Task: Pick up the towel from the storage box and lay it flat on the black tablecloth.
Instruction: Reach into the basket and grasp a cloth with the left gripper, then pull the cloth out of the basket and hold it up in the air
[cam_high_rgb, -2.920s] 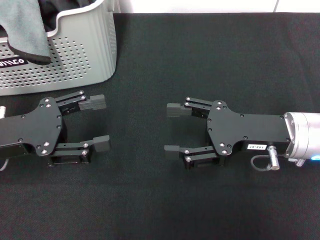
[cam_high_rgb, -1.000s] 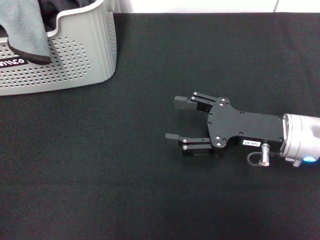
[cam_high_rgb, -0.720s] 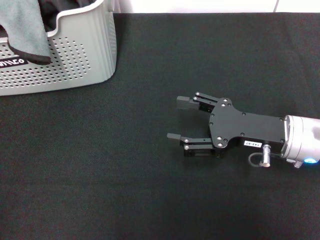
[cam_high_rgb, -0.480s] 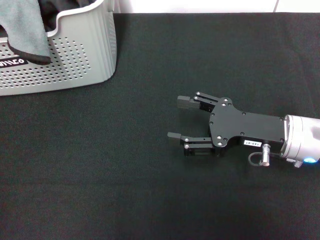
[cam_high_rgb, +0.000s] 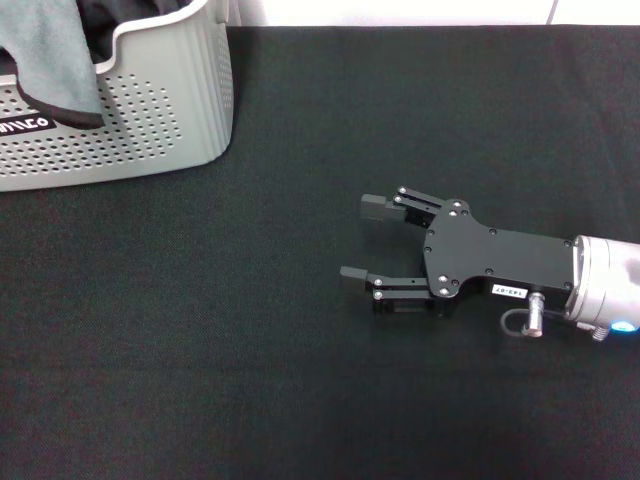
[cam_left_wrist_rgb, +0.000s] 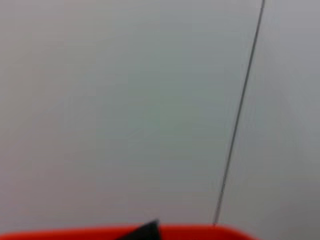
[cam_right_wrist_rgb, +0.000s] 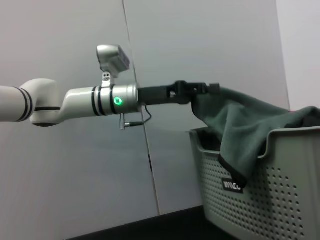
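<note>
1. The black tablecloth (cam_high_rgb: 300, 380) covers the whole table and is the largest thing in the head view. No towel lies on it, so the laying-out has not begun.
2. The box (cam_high_rgb: 150, 120), light grey with dotted sides, stands on the tablecloth at its far left corner.
3. The towel (cam_right_wrist_rgb: 240, 130), grey-green with a black edge, is still partly in the box. One end is lifted above the box rim; the rest hangs over the rim and down the outside of the box wall.
4. The left gripper (cam_right_wrist_rgb: 192, 92) shows only in the right wrist view, above the box. It is closing on the raised end of the towel. The pick-up looks under way but not finished, since much of the cloth still drapes on the box.
5. The right gripper (cam_high_rgb: 360, 240) lies low over the tablecloth, well to the right of the box, pointing toward it. Its fingers are apart and hold nothing.
6. Left to do, by my judgement: lift the towel clear of the box, carry it over the bare tablecloth right of the box, and spread it flat.
</note>
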